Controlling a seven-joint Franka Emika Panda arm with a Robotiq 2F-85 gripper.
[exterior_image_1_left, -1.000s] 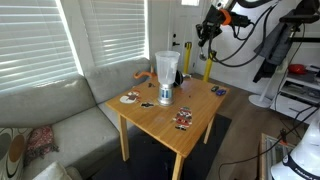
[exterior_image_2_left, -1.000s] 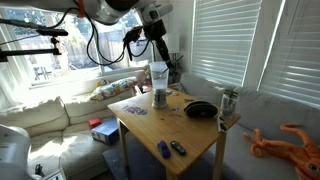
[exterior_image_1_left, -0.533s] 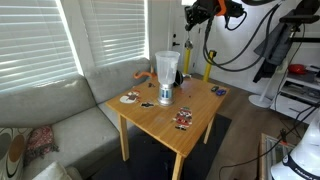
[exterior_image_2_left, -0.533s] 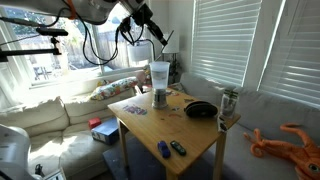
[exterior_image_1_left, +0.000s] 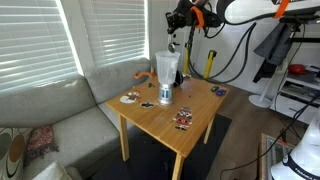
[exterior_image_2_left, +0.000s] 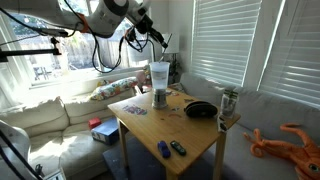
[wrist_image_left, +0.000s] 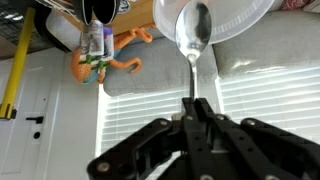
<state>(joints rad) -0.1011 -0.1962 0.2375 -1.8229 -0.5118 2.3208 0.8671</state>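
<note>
Your hand (wrist_image_left: 192, 108), pinched tight on the spoon (wrist_image_left: 194, 35), hangs above the blender jar (exterior_image_1_left: 166, 68) on the desk (exterior_image_1_left: 158, 122). This looks like the carrying step; any descent calls for staying centred over the jar's mouth.

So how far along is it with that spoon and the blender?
Done: the gripper is shut on the spoon, held clear of the table. In hand: the spoon hangs above the blender, bowl pointing at its open top. Left, probably: lowering it in; the spoon is not inside yet.
</note>
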